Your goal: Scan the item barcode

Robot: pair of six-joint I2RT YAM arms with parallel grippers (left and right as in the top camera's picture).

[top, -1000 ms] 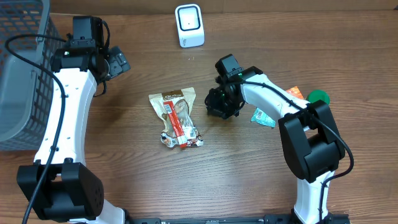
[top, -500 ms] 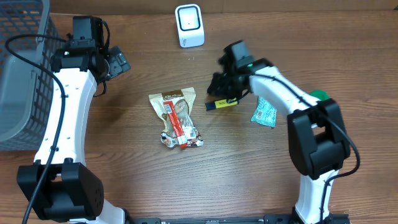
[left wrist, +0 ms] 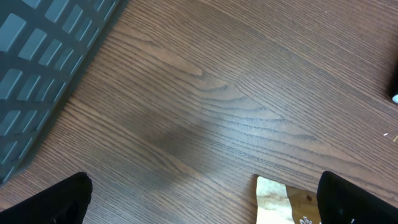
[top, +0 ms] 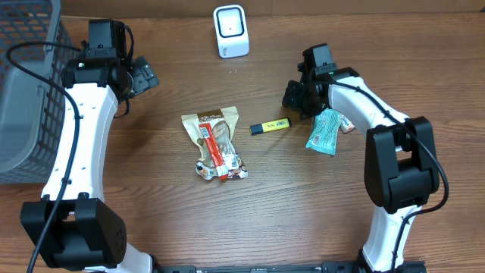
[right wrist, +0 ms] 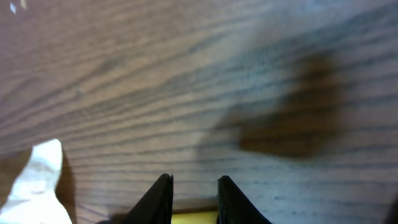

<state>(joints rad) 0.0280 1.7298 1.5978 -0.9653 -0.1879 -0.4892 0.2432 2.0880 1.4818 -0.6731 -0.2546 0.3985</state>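
The slim yellow marker pen with a dark cap point(top: 270, 127) lies flat on the brown wooden table point(top: 151, 197), between the clear crumpled snack bag with a tan label and red stripe point(top: 216, 144) and the teal foil packet point(top: 323, 133); it touches neither. Its long axis runs nearly across the table from left to right, the right end tipped a little toward the far edge; the dark capped end points at the snack bag, the plain yellow end toward the teal packet. The white box-shaped barcode scanner point(top: 230, 30) stands well apart from it at the far edge.

The right gripper point(top: 297, 97) hovers just beyond the pen's yellow end, near the teal packet; its wrist view shows the black fingers point(right wrist: 160, 198) parted by only a narrow gap, bare wood showing through it, with nothing clamped; a strip of yellow point(right wrist: 193, 218) sits at the bottom edge of that view.

The left gripper point(top: 142, 76) hangs near the grey plastic mesh basket point(top: 23, 114); its fingers point(left wrist: 59, 202) are spread wide at the corners of its wrist view and hold nothing, a corner of the snack bag point(left wrist: 280, 202) lying between them.
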